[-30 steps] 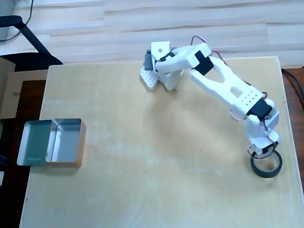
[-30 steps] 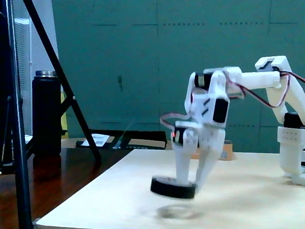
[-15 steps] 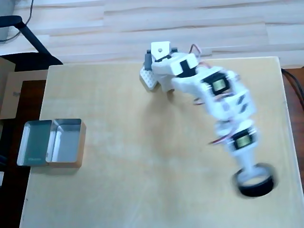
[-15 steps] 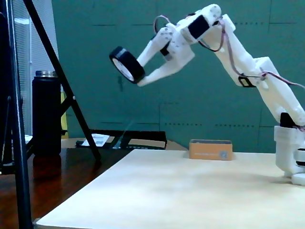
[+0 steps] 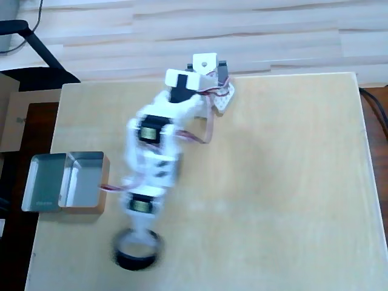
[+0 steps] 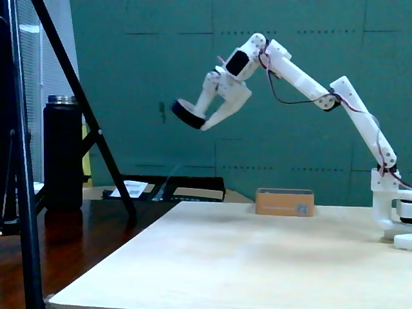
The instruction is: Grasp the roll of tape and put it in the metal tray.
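My gripper [image 6: 198, 120] is shut on the roll of tape [image 6: 187, 114], a thin black ring, and holds it tilted high above the table. In the overhead view the tape [image 5: 138, 257] shows blurred under the gripper [image 5: 143, 237], near the table's front edge. The metal tray [image 5: 45, 182], orange-brown outside and grey inside with a green open part at its left, stands at the table's left edge, up and to the left of the tape. In the fixed view the tray [image 6: 284, 201] is a low box at the far edge, well below and to the right of the tape.
The arm's base [image 5: 209, 73] is at the table's back edge. In the fixed view a black bottle [image 6: 62, 151] and black tripod legs [image 6: 77, 106] stand on the dark desk at left, off the light table [image 6: 257, 257].
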Motion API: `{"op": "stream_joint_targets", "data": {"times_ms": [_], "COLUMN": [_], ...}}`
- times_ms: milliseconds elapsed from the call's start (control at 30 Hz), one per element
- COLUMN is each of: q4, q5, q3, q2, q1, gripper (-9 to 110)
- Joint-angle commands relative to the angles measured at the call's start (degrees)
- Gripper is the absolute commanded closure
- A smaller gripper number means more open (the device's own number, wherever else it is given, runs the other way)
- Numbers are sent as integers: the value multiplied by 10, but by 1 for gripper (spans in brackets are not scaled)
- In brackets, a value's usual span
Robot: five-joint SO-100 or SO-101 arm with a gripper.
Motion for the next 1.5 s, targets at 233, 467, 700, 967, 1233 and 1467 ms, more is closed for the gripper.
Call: {"op": "stream_joint_targets", "data": {"times_ms": [233, 467, 700, 967, 1233, 1467], "q4": [185, 180, 179, 179, 178, 164], "q5": [-101, -105, -104, -101, -98, -68], "q3": [150, 271, 347, 353, 353, 352], "q2": [67, 71, 72, 64, 63, 63], "q1": [306, 353, 351, 351, 358, 357], "gripper": [102, 102, 102, 102, 101, 92]}}
